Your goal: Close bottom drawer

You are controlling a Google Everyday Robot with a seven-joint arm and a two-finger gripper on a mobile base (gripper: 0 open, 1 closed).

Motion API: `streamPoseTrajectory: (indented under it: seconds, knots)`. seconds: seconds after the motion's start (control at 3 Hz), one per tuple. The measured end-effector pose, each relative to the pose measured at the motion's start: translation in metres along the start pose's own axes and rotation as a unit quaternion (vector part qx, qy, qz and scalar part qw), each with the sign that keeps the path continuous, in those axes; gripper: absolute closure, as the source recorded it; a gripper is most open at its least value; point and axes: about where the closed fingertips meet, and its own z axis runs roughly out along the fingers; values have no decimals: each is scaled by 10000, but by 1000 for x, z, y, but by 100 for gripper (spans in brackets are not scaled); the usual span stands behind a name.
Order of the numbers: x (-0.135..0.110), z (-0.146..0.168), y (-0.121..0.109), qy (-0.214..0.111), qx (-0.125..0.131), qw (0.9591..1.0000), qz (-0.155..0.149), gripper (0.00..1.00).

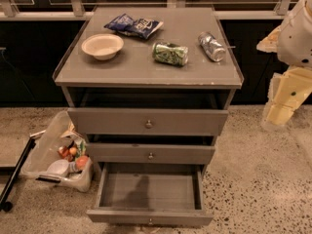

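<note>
Clearly the bottom drawer (149,193) is the one to deal with: it stands pulled well out of the cabinet (146,77), lowest of three, its box bare inside and its slim front nearest to us at the foot of the view. The gripper (282,106) hangs at the right edge, well apart from the cabinet and about level with the upper drawer fronts; it is released, fully open.

To do this well, we judge it should come down low and round to the front, meet the slim panel flat near its small knob (150,222), and push straight back. A push off to one side would likely skew the box and jam it. We would keep clear of the plastic bin (46,147) on the floor to the left, and push steadily, since a green can (170,53) and a silver can (211,46) lie on their sides on top and might roll.

The frame takes in the drawer front's lower edge, and the small knob shows. The arm is cropped; what we take for the gripper is possibly only part of the wrist. The runners are hidden
</note>
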Motion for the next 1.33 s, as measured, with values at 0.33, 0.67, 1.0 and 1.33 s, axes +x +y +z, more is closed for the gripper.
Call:
streamPoseTrajectory:
  seconds: [0.33, 0.67, 1.0, 1.33]
  knots:
    - [-1, -1, 1, -16, 33, 10000, -19, 0]
    - [0, 13, 13, 4, 26, 10000, -91, 0]
    - [5, 51, 41, -113, -132, 9998, -37, 0]
    - [20, 96, 63, -292, -205, 9993, 68, 0]
